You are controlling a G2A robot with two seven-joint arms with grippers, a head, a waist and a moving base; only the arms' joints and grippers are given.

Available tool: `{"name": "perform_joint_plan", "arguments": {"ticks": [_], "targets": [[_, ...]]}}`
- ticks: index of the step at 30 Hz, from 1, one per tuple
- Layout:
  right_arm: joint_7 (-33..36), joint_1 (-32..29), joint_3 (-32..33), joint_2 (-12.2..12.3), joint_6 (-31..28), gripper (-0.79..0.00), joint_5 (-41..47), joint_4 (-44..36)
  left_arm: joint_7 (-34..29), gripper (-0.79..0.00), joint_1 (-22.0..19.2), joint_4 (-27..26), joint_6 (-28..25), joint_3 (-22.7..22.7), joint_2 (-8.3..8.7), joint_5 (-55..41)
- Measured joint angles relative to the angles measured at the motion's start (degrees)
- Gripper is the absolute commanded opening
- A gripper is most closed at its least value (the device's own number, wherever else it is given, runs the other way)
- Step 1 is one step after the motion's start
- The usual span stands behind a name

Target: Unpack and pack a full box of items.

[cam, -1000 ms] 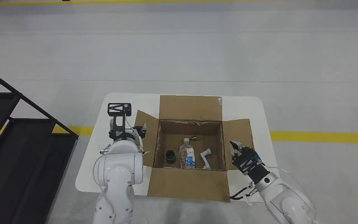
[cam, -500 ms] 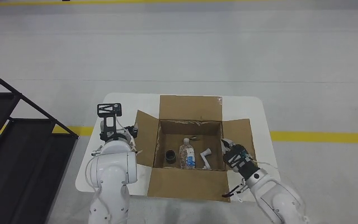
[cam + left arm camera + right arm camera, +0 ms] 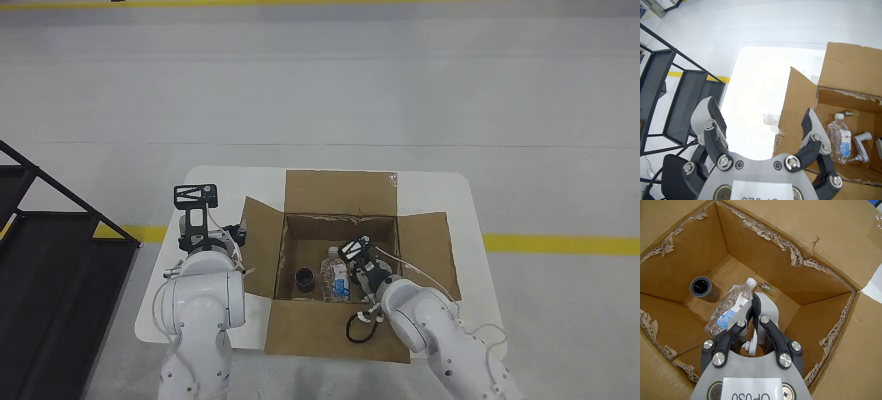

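Note:
An open cardboard box [image 3: 340, 195] stands in the middle of the white table [image 3: 440, 190]. On its floor lie a clear plastic bottle [image 3: 728, 311], a dark cylinder [image 3: 701, 289] standing on end, a small metal-tipped fitting [image 3: 768, 288] and a white crank handle [image 3: 750, 345]. My right gripper [image 3: 754, 298] hangs shut inside the box mouth, right above the white handle and beside the bottle [image 3: 334, 275], with nothing between its fingers. Left of the box, my left gripper [image 3: 759, 106] is held open over bare table, holding nothing. The top view shows it [image 3: 196, 200] beyond the left flap.
A black metal rack [image 3: 50, 270] stands off the table's left edge. A scrap of clear tape [image 3: 770, 119] lies on the table by the box's left flap. All four box flaps are folded outward, their torn paper edges ringing the opening.
My right arm swung from the box's right flap to over its inside, and its gripper went from open to shut. The left arm shifted slightly left, then stayed still.

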Motion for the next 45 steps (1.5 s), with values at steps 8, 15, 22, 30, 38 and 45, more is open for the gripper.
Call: {"name": "perform_joint_plan", "arguments": {"ticks": [8,15,22,30,38,45], "targets": [[0.0,-0.02,0.01,0.01,-0.02,-0.785,-0.04,-0.05,0.0,0.0,0.0,0.0,0.0,0.0,0.0,0.0],[10.19,5.77,-1.75,-0.84,-1.55,-0.785,-2.41,0.4,0.0,0.0,0.0,0.0,0.0,0.0,0.0,0.0],[29.7,16.98,-9.73,-5.01,4.86,-0.785,3.46,8.99,0.0,0.0,0.0,0.0,0.0,0.0,0.0,0.0],[29.8,22.73,-15.74,-8.65,9.58,-0.785,5.07,19.82,0.0,0.0,0.0,0.0,0.0,0.0,0.0,0.0],[29.66,22.53,-15.58,-8.58,9.3,-0.785,5.03,19.64,0.0,0.0,0.0,0.0,0.0,0.0,0.0,0.0],[25.13,21.08,-15.25,-8.75,4.67,-0.785,5.26,21.77,0.0,0.0,0.0,0.0,0.0,0.0,0.0,0.0]]}}
